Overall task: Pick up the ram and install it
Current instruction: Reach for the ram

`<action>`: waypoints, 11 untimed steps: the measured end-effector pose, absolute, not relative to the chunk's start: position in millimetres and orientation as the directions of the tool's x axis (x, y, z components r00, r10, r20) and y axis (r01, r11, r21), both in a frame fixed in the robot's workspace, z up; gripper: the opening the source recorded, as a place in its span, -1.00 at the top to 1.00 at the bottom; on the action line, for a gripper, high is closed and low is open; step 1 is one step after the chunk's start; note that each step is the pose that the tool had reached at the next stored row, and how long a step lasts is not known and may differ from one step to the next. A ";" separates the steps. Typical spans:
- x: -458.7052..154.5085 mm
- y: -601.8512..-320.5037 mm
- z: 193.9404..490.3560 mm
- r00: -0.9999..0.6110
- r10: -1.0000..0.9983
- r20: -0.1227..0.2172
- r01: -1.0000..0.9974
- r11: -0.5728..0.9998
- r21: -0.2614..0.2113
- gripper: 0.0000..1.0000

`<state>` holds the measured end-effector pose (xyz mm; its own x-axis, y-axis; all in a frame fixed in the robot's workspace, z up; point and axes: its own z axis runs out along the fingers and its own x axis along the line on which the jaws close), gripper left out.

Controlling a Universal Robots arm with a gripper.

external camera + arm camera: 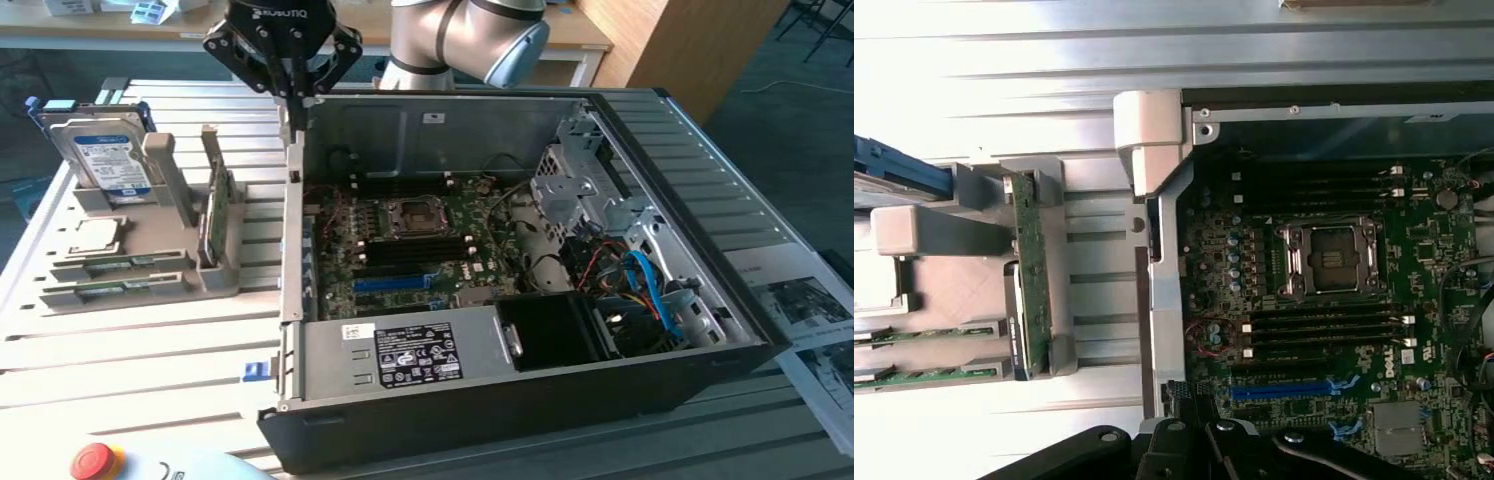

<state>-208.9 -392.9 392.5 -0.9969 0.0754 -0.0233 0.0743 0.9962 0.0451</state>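
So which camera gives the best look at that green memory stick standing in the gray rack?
The exterior view: the ram runs there as a long green strip along its whole length, standing in the gray holder. The wrist view shows the ram from above, cut off at the picture's left edge.

The ram (218,207) (1032,282) is a long, thin green circuit-board stick that stands on its long edge, upright, in a slot of the grey holder (171,283) on the bench (134,350). It runs left to right on the exterior view, in one of the two low slots at the holder's front. Nothing grips it, and it lies outside the case, not yet installed.
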 end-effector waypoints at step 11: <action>-232.8 -391.4 392.2 -0.997 0.075 -0.023 0.074 0.996 0.045 0.80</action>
<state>-232.8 -391.4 392.2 -0.9969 0.0753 -0.0233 0.0742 0.9962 0.0451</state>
